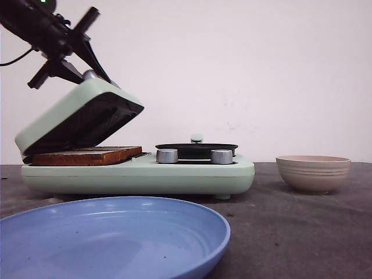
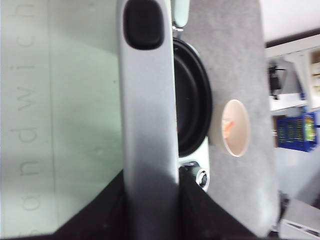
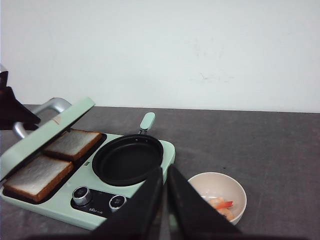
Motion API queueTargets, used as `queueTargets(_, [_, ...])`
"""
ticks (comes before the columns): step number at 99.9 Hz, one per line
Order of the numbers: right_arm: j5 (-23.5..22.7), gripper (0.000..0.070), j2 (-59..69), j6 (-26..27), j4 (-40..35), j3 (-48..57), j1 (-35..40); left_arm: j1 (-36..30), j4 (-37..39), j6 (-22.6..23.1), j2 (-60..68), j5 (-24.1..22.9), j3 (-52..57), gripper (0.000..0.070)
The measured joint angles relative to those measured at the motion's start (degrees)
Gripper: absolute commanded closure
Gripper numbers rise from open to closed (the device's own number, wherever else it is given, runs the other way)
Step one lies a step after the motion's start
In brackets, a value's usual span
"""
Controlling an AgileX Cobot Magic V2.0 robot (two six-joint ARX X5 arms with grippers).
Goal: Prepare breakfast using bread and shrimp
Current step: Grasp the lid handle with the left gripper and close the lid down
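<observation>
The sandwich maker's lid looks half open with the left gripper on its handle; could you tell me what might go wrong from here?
1. The lid hangs tilted over the bread; if the left gripper slips off the silver handle, it could slam down.
2. The blue plate sits close in front of the sandwich maker, so a jolt could knock it.

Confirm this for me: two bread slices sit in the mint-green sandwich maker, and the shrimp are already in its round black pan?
Not quite. The shrimp are in the beige ribbed bowl; the round black pan is empty, per the right wrist view. Two bread slices do sit in the mint-green sandwich maker.
</observation>
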Motion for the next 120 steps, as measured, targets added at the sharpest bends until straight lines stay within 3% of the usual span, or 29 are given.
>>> queueTargets(35, [0.07,0.0696,0.0,0.0,-0.28,0.0,0.0,-6.08,2.78,0.44,0.09,-14.08,-0.04,0.0685])
queueTargets(61, [0.09,0.0697,0.0,0.0,-0.33,0.0,0.0,-9.31,3.54,1.03,0.87,-20.63,-0.11,0.0684])
queueTargets(120, [0.09,0.0697,0.0,0.0,-1.49,0.0,0.0,-10.75,2.86,2.67,1.27,-22.97,-0.22,0.0668])
